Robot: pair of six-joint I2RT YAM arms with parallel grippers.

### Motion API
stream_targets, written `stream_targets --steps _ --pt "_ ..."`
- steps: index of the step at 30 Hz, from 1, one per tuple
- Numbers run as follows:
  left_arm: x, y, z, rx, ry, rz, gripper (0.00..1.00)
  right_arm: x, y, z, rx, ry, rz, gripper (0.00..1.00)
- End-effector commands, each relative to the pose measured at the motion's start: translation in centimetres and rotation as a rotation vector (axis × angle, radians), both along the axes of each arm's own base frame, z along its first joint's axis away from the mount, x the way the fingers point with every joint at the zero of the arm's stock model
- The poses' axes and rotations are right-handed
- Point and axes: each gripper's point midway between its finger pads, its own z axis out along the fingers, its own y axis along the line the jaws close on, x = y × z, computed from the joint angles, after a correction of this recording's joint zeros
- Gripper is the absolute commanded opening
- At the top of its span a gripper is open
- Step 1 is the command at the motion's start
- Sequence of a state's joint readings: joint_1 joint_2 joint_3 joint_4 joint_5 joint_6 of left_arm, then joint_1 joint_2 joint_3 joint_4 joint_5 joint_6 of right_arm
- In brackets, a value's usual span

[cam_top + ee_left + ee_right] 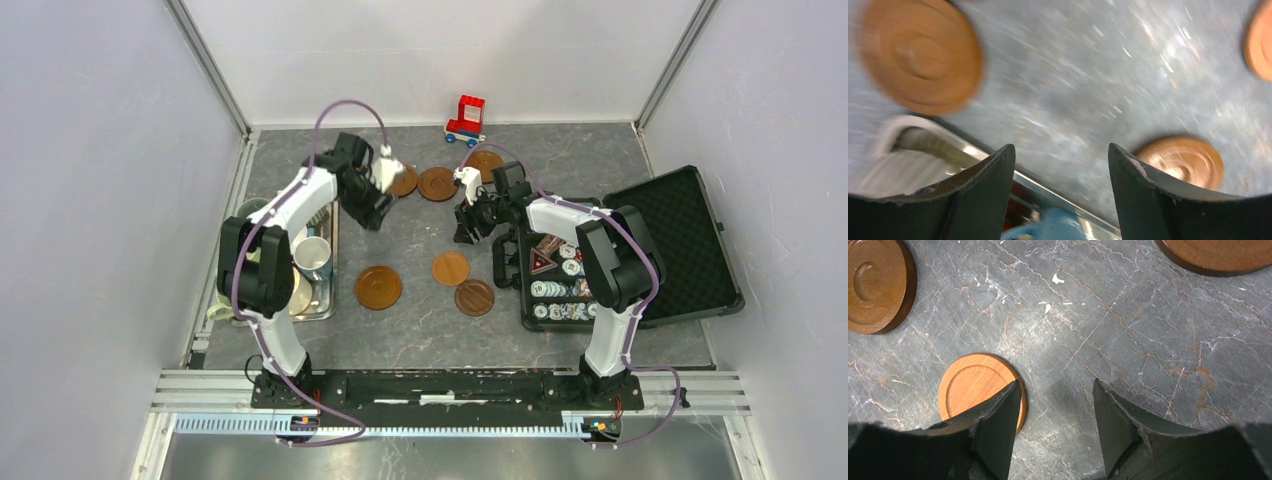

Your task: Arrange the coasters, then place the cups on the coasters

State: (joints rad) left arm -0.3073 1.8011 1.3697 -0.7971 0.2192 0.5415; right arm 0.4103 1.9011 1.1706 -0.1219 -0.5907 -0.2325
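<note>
Six brown wooden coasters lie on the marble table: three in a back row [403, 181] [437, 184] [484, 163] and three nearer the front [379, 287] [451, 268] [474, 297]. The cups [313, 258] stand crowded in the metal tray [329, 300] at the left. My left gripper [372, 208] hangs open and empty over bare table between the tray and the back row. Its blurred wrist view shows three coasters [920, 55] [1183, 160], the tray rim [1048, 187] and a blue cup [1058, 227]. My right gripper [466, 232] is open and empty beside a light coaster [975, 387].
An open black case [660, 240] with poker chips [560, 285] lies at the right, close to the right arm. A red toy block [465, 118] stands at the back wall. White walls enclose the table on three sides.
</note>
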Motion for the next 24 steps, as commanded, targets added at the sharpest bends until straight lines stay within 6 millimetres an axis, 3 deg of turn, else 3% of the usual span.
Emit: stream_targets --steps 1,6,11,18,24 --pt "7.6 0.7 2.6 -0.022 -0.104 0.202 0.75 1.6 0.7 3.2 0.038 -0.087 0.008 0.62" --pt "13.1 2.2 2.0 0.039 -0.166 0.312 0.76 2.0 0.5 3.6 0.047 -0.091 -0.001 0.62" --pt "15.3 2.2 0.3 0.048 -0.16 0.313 0.75 2.3 0.2 3.8 0.056 -0.09 -0.013 0.62" --pt "15.2 1.2 -3.0 0.023 -0.086 0.271 0.71 2.4 0.1 3.2 0.061 -0.068 -0.019 0.61" --pt "12.4 1.2 -4.8 0.02 -0.007 0.232 0.61 2.3 -0.3 3.1 0.06 -0.065 -0.025 0.61"
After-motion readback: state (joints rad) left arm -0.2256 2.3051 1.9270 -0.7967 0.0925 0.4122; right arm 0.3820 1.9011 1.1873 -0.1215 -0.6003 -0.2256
